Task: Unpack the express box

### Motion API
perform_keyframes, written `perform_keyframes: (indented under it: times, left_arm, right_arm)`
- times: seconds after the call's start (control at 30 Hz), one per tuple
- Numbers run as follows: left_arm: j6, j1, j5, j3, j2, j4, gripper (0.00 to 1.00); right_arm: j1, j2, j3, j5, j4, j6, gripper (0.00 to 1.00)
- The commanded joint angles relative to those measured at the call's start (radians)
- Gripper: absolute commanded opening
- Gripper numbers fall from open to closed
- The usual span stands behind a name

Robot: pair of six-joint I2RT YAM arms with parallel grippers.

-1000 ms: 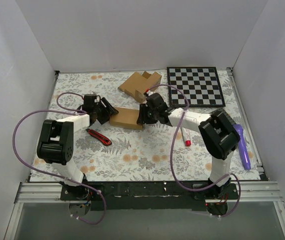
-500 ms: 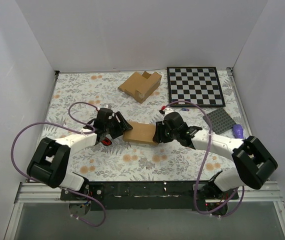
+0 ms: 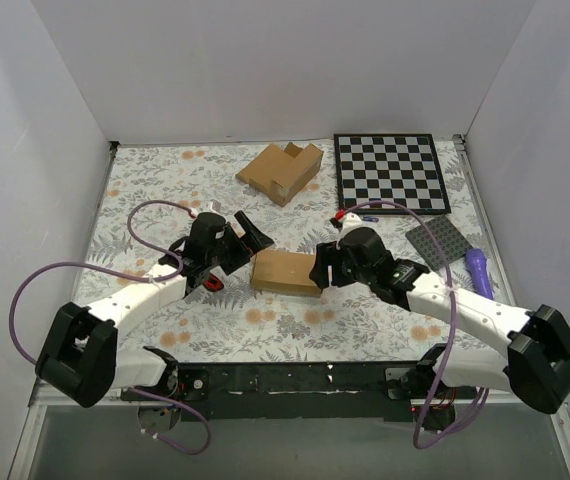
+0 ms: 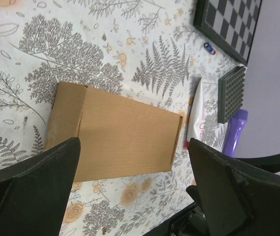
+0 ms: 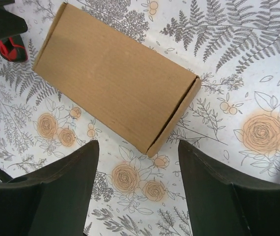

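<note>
Both arms reach low over the floral table point(image 3: 165, 330), angled in toward each other from the near corners, elbows out and wrists meeting near the middle. The left pincer point(image 3: 257, 240) sits just off the left end of the express box point(image 3: 285, 272), its fingers spread wide and gripping nothing; in its wrist view the left pincer point(image 4: 134, 143) frames the express box point(image 4: 125, 137) between two dark fingers, both clear of the cardboard. Over on the other side, the right pincer point(image 3: 317, 272) hangs at the box's right end, its fingers parted too. From the right wrist view that pincer point(image 5: 137, 146) looks down at a slant on the express box point(image 5: 113, 73), which lies flat on the table, closed all round (what is inside cannot be seen). A red utility knife point(image 3: 211, 282) lies just beside the box's left end, under the left wrist, and peeks into the right wrist view's corner too point(image 5: 12, 49). Further back stands the larger notched cardboard box point(image 3: 281, 170), flaps up, its interior hard to read from above. The checkerboard point(image 3: 392, 173) lies at the far right, with a grey studded plate point(image 3: 440, 240) and a purple object point(image 3: 479, 268) nearer the right wall. The left wrist view also catches a white tube point(image 4: 196, 115) close to the plate.
</note>
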Motion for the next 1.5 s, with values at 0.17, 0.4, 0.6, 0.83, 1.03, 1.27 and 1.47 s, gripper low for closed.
perform_keyframes:
  times: [0.17,0.4,0.6,0.83,1.03,1.27,1.47]
  left_arm:
    - [-0.063,-0.002,-0.209,-0.055,-0.18,-0.16,0.82]
    - [-0.072,0.003,-0.291,-0.086,-0.179,-0.263,0.59]
    - [-0.066,0.006,-0.26,-0.078,-0.056,-0.228,0.02]
    - [-0.058,0.007,-0.231,-0.078,0.041,-0.171,0.0]
    - [-0.048,0.007,-0.176,-0.107,0.044,-0.079,0.0]
    - [-0.022,0.007,-0.058,-0.124,0.081,-0.048,0.0]
    - [-0.02,0.007,-0.027,-0.179,-0.019,-0.039,0.0]
  right_arm:
    - [-0.001,-0.168,-0.11,0.162,-0.072,0.014,0.66]
    - [-0.002,-0.227,-0.24,0.172,0.028,0.034,0.29]
    - [-0.005,-0.102,-0.204,0.172,0.078,0.045,0.1]
    - [-0.008,0.016,-0.194,0.162,0.166,0.103,0.01]
    - [-0.008,0.042,-0.198,0.114,0.278,0.126,0.01]
    - [-0.008,0.138,-0.145,0.031,0.296,0.128,0.01]
    - [-0.001,0.109,-0.161,-0.019,0.313,0.139,0.01]
